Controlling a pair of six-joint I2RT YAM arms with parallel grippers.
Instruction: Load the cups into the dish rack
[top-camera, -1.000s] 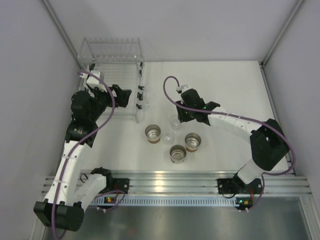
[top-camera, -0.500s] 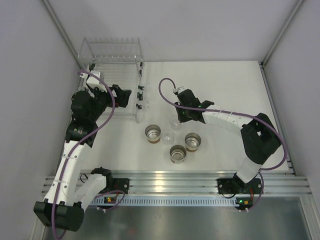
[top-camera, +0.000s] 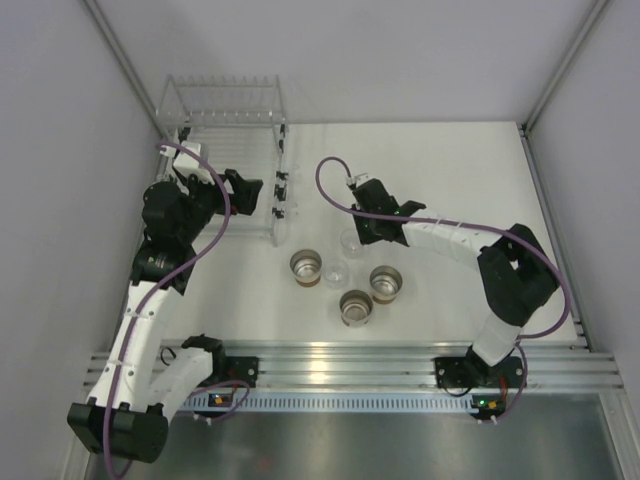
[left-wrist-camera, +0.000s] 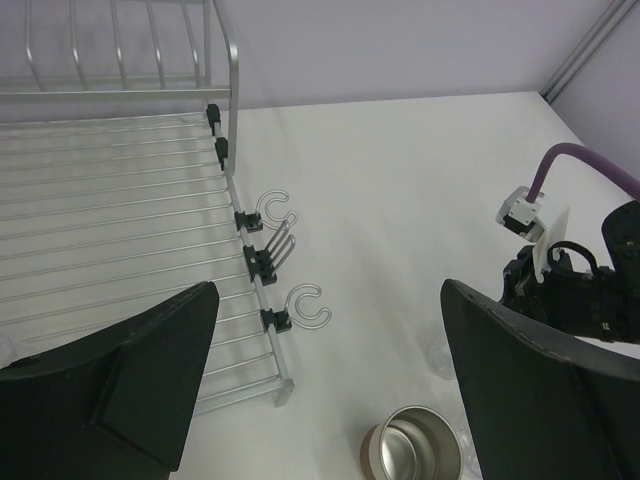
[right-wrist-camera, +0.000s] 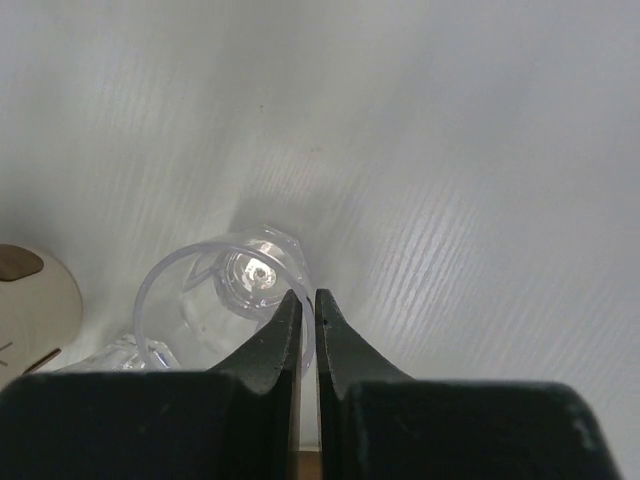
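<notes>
**Three cream cups on the table; right gripper on a clear cup**

Cups: all three cream cups stand upright on the white table, shiny insides facing up. They form a loose triangle in front of the arms, apart from one another. The clear cup stands just beyond this group. A second clear cup sits among the cream ones, between the left and the right one. I cannot tell where the third clear cup is.

Right arm: it reaches in from the right toward the middle of the table. In the wrist view the fingers are pressed nearly together, with the near wall of the clear cup pinched in the thin slit between them. One finger is inside the rim, the other outside. The cup's base rests on the table.

Left arm: the left gripper is spread wide and hangs by the near right edge of the dish rack. Small wire hooks stick out from that edge. The left cream cup shows just below the gripper in the wrist view.

Rack: it stands at the far left of the table, well apart from the cups, raised end frame at the far side. A clear shape at its near left corner in the left wrist view is too cropped to identify.
</notes>
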